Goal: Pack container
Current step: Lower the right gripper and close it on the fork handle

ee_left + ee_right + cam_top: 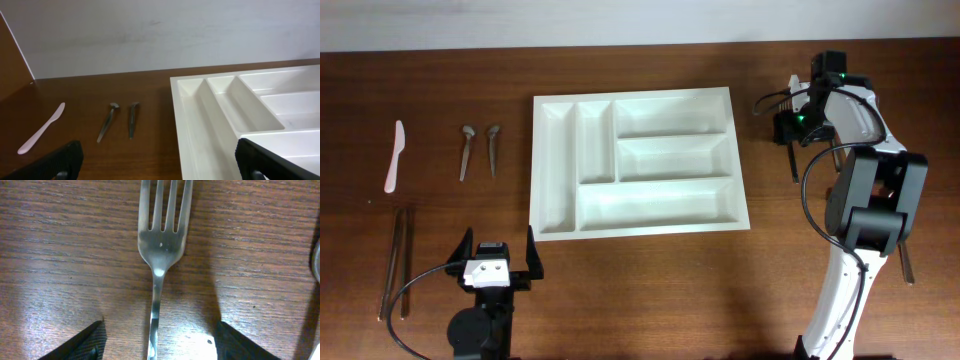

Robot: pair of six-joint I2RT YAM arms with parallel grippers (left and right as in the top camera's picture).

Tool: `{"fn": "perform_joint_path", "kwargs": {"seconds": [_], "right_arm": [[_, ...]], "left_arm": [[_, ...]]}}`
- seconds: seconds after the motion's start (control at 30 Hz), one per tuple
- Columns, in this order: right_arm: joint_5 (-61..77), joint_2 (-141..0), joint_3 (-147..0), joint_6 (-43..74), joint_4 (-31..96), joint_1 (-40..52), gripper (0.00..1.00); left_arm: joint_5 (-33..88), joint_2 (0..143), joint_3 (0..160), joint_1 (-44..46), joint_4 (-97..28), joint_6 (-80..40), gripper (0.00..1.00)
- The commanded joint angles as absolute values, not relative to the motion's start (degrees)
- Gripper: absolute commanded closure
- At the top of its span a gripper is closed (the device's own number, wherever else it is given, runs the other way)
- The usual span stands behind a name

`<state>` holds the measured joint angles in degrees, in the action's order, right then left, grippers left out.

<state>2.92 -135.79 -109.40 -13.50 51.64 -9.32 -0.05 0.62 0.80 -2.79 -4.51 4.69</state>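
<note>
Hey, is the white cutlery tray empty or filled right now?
Empty: all five compartments of the tray show bare white floors in the overhead view, nothing inside.

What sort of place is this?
Probably a lab or test bench, not a home kitchen: brown wooden table, plain white wall behind, and a large white plastic five-compartment cutlery tray staged with a silver metal fork alongside.

The white tray (pixel 186 131) fills the right side, empty, its two narrow compartments nearest the centre. Left of it on the brown table (pixel 85 92) lie two spoons (pixel 107 122) side by side. Further left is a white plastic knife (pixel 42 128). The left gripper (pixel 157 161) stands wide apart at the near edge.
</note>
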Motion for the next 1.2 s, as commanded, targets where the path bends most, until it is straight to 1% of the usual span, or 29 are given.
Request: {"fn": "perform_joint_path", "kwargs": {"seconds": [0.0,0.07,0.13,0.23,0.37,0.43,0.5,0.57,0.8,1.17], "right_arm": [[2.79,-137.43,-110.17,-13.3,51.35,-9.02,0.37],[2.79,-137.43,-110.17,-13.3,51.35,-9.02,0.51],[2.79,-137.43,-110.17,-13.28,51.22,-9.02,0.55],[2.79,-137.43,-110.17,-13.28,50.72,-9.02,0.56],[2.79,-137.43,-110.17,-13.28,50.26,-9.02,0.63],[2.79,-137.43,-110.17,-13.28,50.11,-9.02,0.68],[2.79,-137.43,-110.17,-13.28,50.09,-9.02,0.76],[2.79,-137.43,-110.17,-13.26,50.11,-9.02,0.8],[2.79,-137.43,-110.17,-13.06,50.11,-9.02,0.88],[2.81,-137.43,-110.17,-13.02,50.3,-9.02,0.96]], "left_arm": [[-0.01,0.34,0.51,-3.16,-4.71,4.14,0.01],[-0.01,0.34,0.51,-3.16,-4.71,4.14,0.01],[-0.01,0.34,0.51,-3.16,-4.71,4.14,0.01],[-0.01,0.34,0.51,-3.16,-4.71,4.14,0.01],[-0.01,0.34,0.51,-3.16,-4.71,4.14,0.01],[-0.01,0.36,0.51,-3.16,-4.71,4.14,0.01],[-0.01,0.36,0.51,-3.16,-4.71,4.14,0.01],[-0.01,0.34,0.51,-3.16,-4.71,4.14,0.01],[-0.01,0.34,0.51,-3.16,-4.71,4.14,0.01],[-0.01,0.34,0.51,-3.16,-4.71,4.14,0.01]]}}
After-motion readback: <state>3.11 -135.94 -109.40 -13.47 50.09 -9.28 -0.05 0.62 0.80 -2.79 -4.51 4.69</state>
